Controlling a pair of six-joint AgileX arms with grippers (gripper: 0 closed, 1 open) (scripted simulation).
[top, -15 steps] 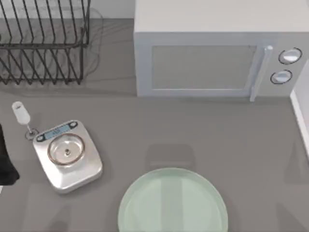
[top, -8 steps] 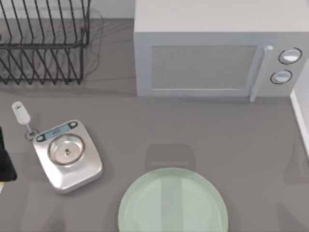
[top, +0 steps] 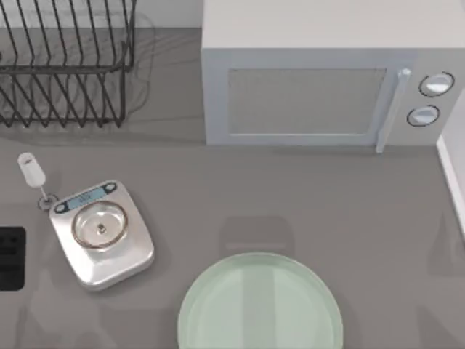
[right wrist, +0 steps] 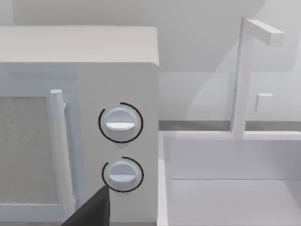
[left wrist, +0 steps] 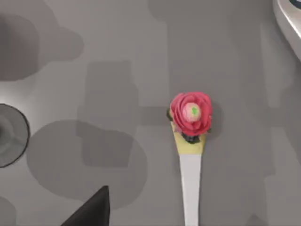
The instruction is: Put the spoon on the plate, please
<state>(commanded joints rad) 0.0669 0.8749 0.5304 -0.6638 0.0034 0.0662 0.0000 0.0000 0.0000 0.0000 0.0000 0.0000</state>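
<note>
Spoon not on the plate yet, I'm left of the scale.
Spoon (top: 30, 170) lies on the table left of the scale; plate (top: 260, 302) sits lower right of the scale, well apart. Left gripper (top: 11, 258) hovers just left of the scale, right gripper (right wrist: 91, 209) faces the microwave (top: 320, 80) dials; can't tell either grip state.

The plate (top: 259, 302) runs off the picture's bottom edge. The rack (top: 65, 62) is cut at the far left corner. The left pincer (top: 10, 258) is half out of view, its fingers unreadable.
</note>
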